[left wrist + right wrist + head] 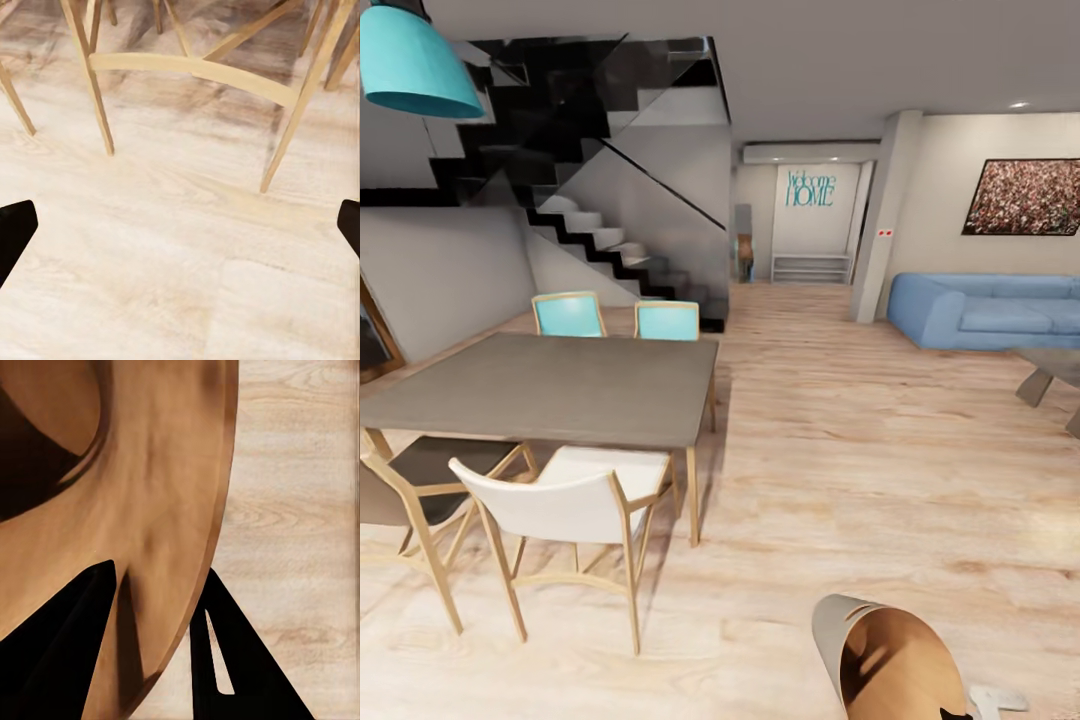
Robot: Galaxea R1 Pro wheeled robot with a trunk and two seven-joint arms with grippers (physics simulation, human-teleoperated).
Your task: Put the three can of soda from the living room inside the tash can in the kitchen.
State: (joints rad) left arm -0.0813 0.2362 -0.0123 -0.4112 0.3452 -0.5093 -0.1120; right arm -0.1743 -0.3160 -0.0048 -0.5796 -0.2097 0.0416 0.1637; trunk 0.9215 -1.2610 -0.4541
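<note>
While the trash can (890, 665) sits tipped at the bottom right of the head view, its orange-brown mouth facing the camera, the right hand (157, 645) straddles its rim (217, 510) — one finger inside against the smooth inner wall, the other outside over the pale floor (300, 510). Looks like it is pinching the wall, though actual contact is hard to confirm from the wrist view. No soda cans are in sight.

Risks from here: the bin is thin-walled and held by one edge, so a fast swing or base turn could let it rotate or slip out of the pinch. It appears tilted, so if it gets dropped it may roll instead of landing upright. Carrying it toward the cans also puts it close to the white chair (575, 510) and the grey dining table (560, 385) — a clip on a chair leg would knock it loose.

The left hand (180, 225) hangs wide open and empty over bare floor, chair legs (94, 75) just ahead of it; a careless advance could snag them. A blue sofa (985, 310) and stairs (610, 250) lie well beyond.
</note>
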